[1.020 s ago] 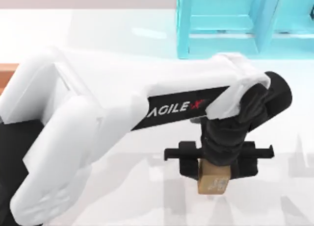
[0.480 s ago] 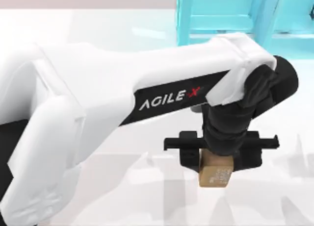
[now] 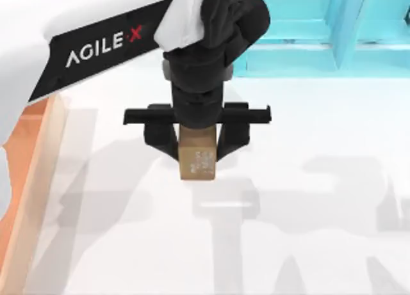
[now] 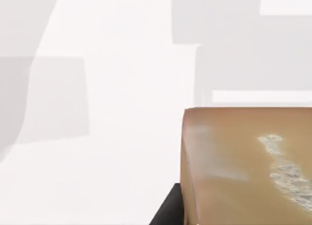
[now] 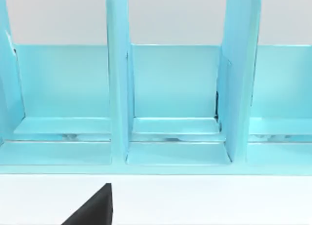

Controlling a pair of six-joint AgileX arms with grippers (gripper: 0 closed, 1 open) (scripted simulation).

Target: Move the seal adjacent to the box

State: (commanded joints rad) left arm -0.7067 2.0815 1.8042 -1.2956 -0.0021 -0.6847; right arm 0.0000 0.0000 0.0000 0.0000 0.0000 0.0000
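Left gripper (image 3: 197, 148) clamped on the seal (image 3: 196, 162), block between its fingers, above the table (image 3: 307, 199), box (image 3: 25, 180) off left.

A turquoise shelf structure (image 3: 320, 32) with upright dividers stands along the white table's (image 3: 307, 231) far edge.

Arm shell: glossy white, smooth rounded casing
Arm stripe: black slanted band, white "AGILE" lettering with a red X
Wrist: matte black, bulky, cylindrical
Left tool (image 3: 196, 149): black crossbar carrying two black fingers (image 3: 160, 140)
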